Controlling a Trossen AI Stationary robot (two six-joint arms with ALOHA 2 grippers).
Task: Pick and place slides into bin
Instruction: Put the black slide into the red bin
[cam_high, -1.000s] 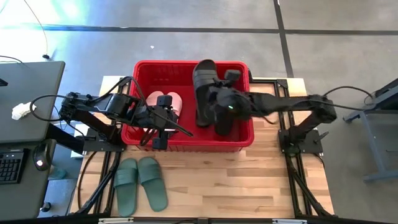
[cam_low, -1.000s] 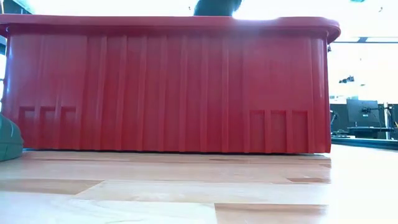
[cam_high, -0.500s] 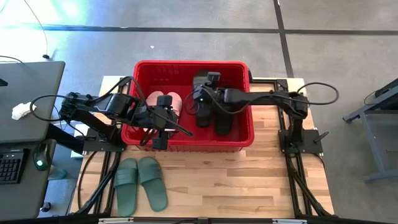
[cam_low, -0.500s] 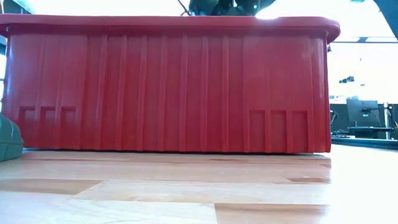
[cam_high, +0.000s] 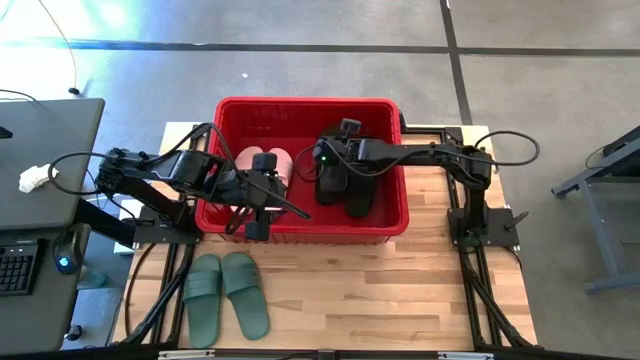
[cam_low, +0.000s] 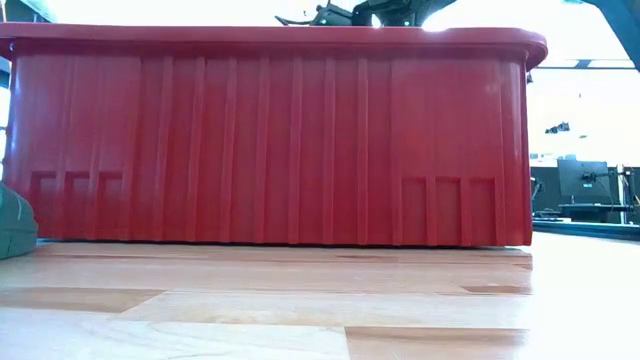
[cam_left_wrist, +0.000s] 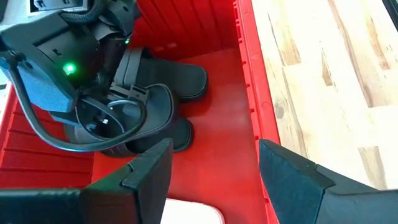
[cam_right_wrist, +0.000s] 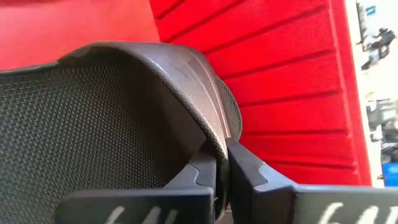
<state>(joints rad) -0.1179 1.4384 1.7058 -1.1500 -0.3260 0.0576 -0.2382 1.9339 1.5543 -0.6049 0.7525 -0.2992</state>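
Two green slides (cam_high: 225, 293) lay on the desk (cam_high: 400, 290); the right tool (cam_high: 322, 160) pinched a black slide's (cam_right_wrist: 112, 124) strap inside the red bin (cam_high: 305, 228), beside the left tool (cam_left_wrist: 211, 168), fingers apart, empty.

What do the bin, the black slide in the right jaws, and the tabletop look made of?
Bin: moulded red plastic, slight sheen, ribbed walls. Black slide: likely foam or rubber, matte, with a fine dotted texture on its footbed. Tabletop: pale wood planks, visible grain and joints, smooth finish.
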